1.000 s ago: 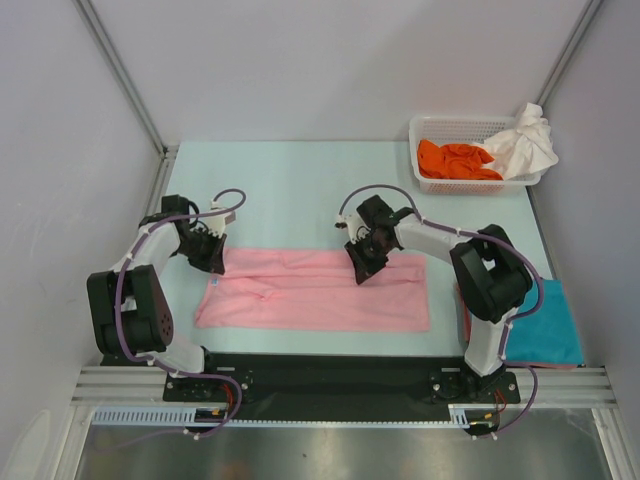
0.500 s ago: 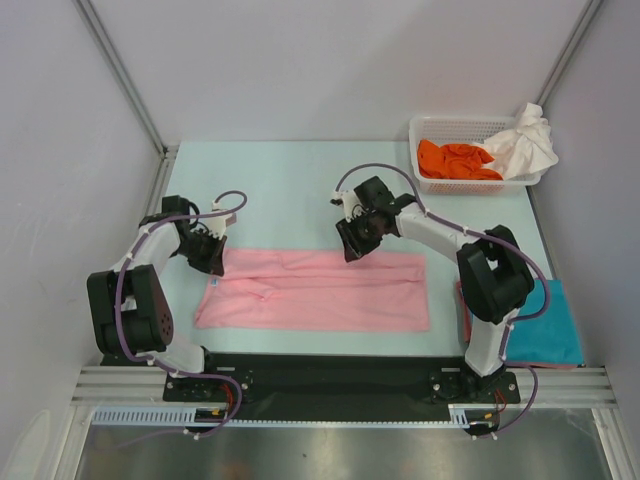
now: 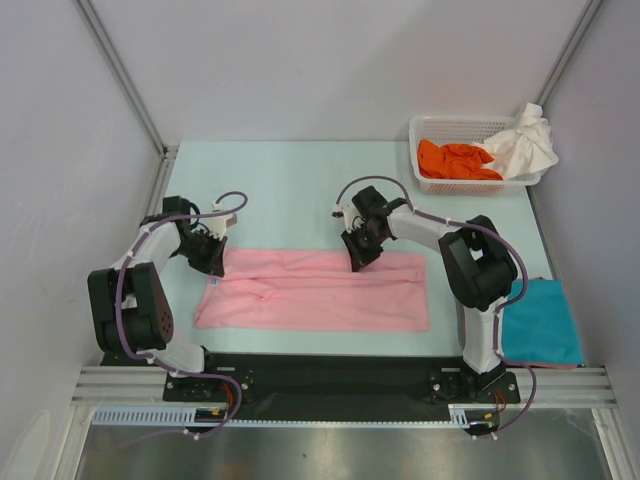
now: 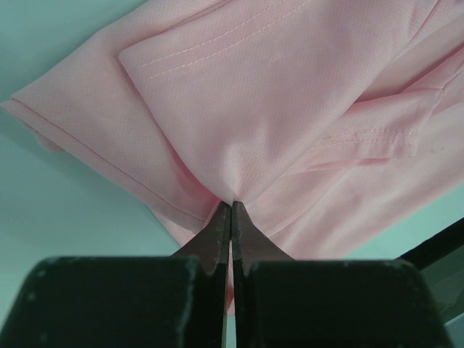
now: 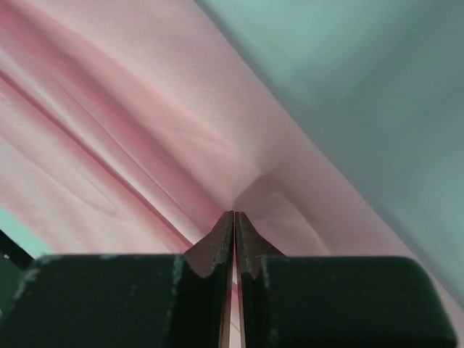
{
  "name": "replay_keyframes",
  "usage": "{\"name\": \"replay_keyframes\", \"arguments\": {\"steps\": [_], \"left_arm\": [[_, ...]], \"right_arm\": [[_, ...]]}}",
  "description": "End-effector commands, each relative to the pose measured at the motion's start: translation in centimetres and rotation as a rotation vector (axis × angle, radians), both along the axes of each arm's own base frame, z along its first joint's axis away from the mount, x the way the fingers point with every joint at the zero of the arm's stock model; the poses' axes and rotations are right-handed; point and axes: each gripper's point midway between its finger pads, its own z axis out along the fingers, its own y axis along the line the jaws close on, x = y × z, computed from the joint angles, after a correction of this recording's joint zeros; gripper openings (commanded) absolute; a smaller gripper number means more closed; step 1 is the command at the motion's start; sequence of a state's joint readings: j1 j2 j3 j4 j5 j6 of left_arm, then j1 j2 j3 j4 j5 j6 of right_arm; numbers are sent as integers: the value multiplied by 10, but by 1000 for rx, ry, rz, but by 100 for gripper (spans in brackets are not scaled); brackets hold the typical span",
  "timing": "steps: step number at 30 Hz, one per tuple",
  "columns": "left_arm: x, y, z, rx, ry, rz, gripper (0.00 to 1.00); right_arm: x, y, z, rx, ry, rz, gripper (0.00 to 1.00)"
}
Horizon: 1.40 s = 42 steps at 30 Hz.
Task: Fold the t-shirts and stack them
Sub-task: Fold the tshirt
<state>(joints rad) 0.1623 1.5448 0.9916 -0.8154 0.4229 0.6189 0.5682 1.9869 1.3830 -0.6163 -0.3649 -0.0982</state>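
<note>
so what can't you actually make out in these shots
teal t-shirt, top view: its left edge is behind the right arm, so its fold is unclear.
orange t-shirt, top view: bunched in the basket, partly under the white t-shirt.
left claw, wrist view: how many layers of the pink t-shirt it pinches; cloth bunches at the tips.

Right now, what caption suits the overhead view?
Left pincer pinches the left end of the pink t-shirt; right pincer is shut over the shirt, empty.
</note>
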Motion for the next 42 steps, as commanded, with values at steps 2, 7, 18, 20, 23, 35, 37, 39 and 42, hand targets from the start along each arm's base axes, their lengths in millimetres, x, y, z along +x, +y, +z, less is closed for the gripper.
{"name": "replay_keyframes", "arguments": {"steps": [2, 7, 18, 20, 23, 35, 37, 39, 42], "left_arm": [[7, 1, 9, -6, -35, -30, 0], [-3, 1, 7, 1, -14, -68, 0], [-8, 19, -9, 91, 36, -102, 27], [-7, 19, -7, 96, 29, -103, 34], [1, 20, 7, 101, -13, -76, 50], [70, 44, 30, 106, -134, 265, 66], [79, 49, 16, 116, -97, 306, 66], [83, 50, 4, 126, -73, 314, 66], [86, 43, -4, 151, -74, 275, 68]], "right_arm": [[-23, 4, 18, 56, 12, 39, 6], [-32, -8, 5, 9, 30, 22, 4], [-16, -13, 4, -24, -36, -46, 2], [-12, -16, 10, -25, -48, -58, 3], [-1, -19, 30, -18, -96, -91, 11], [39, -131, 63, -65, -129, -539, 51], [40, -147, 53, -90, -110, -584, 52], [37, -157, 41, -123, -88, -595, 52], [34, -167, 26, -155, -56, -616, 52]]}}
